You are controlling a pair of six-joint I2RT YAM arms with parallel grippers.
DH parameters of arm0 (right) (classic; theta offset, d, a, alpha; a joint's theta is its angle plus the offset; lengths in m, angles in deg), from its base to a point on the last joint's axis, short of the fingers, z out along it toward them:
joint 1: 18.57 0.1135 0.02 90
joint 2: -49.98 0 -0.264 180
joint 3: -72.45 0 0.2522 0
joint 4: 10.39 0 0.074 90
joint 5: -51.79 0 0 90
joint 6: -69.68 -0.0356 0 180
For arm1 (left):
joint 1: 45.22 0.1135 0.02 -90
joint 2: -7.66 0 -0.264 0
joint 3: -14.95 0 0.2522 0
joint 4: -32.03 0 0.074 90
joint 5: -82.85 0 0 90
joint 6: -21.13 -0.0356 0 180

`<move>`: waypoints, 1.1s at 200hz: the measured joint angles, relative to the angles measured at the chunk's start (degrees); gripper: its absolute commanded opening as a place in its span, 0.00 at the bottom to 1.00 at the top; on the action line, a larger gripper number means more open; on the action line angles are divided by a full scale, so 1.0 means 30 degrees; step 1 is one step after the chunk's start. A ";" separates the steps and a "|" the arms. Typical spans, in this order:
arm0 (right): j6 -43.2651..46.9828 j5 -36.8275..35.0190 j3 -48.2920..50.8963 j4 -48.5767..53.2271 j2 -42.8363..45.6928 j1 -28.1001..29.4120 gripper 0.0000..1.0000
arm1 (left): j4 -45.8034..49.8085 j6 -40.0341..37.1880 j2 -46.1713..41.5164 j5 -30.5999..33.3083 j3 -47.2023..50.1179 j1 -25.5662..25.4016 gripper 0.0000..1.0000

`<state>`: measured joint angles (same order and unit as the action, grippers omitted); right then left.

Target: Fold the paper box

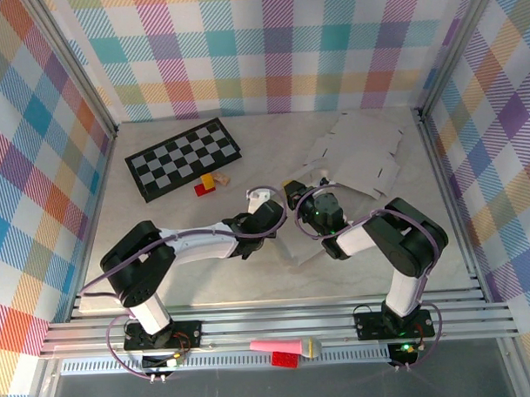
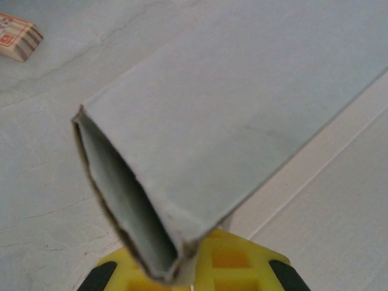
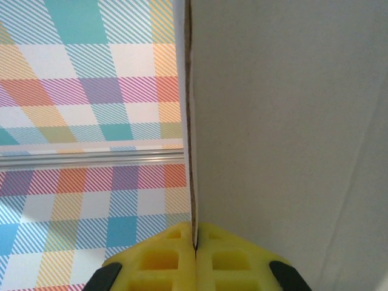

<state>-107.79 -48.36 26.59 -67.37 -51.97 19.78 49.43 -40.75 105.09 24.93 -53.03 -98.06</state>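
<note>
Paper box part-folded, pinched from both sides
One panel is doubled into a flat sleeve just ahead of my left gripper, which is clamped on its fold; right gripper is closed tight on a single edge; I judge walls and tabs unfinished; overhead, the arms hide the remaining creases.

Left pincer is cut off by the bottom edge, and the box it pinches runs out past the top and right edges; the block at top left is clipped too, print too blurred to read. Right pincer is likewise cut at the bottom, the box in it running off top and right. From above, both tips are hidden under wrists and cables, and the pieces by the board are small but can be made out.
</note>
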 measured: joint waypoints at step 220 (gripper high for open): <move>0.6645 0.3949 -0.9180 2.8509 1.0506 -0.5034 0.81 | 0.5931 -0.6390 -0.3920 -0.6637 -0.0648 0.4430 0.00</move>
<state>-87.85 -36.52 -0.95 18.16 -20.45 4.68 67.22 -59.92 93.33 5.02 -54.97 -84.77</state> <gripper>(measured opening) 0.816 0.041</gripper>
